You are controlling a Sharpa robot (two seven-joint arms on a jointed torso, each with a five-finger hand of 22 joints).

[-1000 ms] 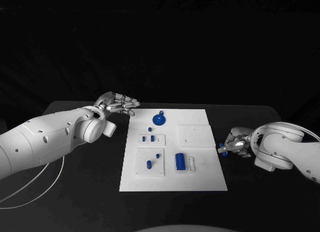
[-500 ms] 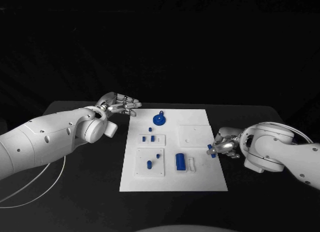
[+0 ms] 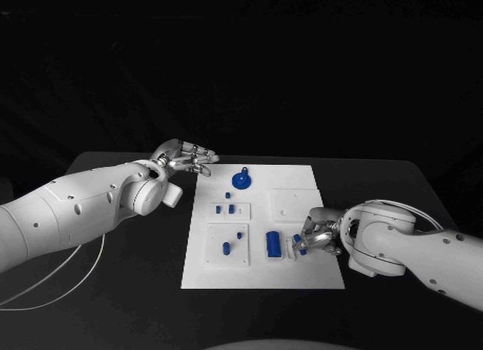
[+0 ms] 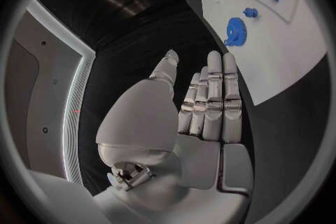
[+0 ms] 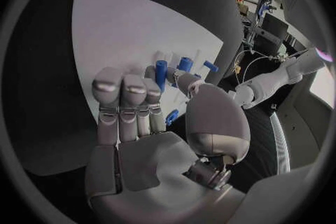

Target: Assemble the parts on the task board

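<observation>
Over the task board (image 3: 305, 271): my right hand (image 3: 317, 238) pinched a small blue part (image 3: 300, 240) beside the blue cylinder (image 3: 271, 243).
Off the board's far-left corner: my left hand (image 3: 184, 157) held nothing, fingers straight.
Progress: several parts looked seated; this one remained.

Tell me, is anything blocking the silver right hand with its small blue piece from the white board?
Nothing visible does. The right hand pinches a small blue peg right over the white task board's right side, beside the blue cylinder lying there. The left hand hovers off the board's far left corner.
</observation>
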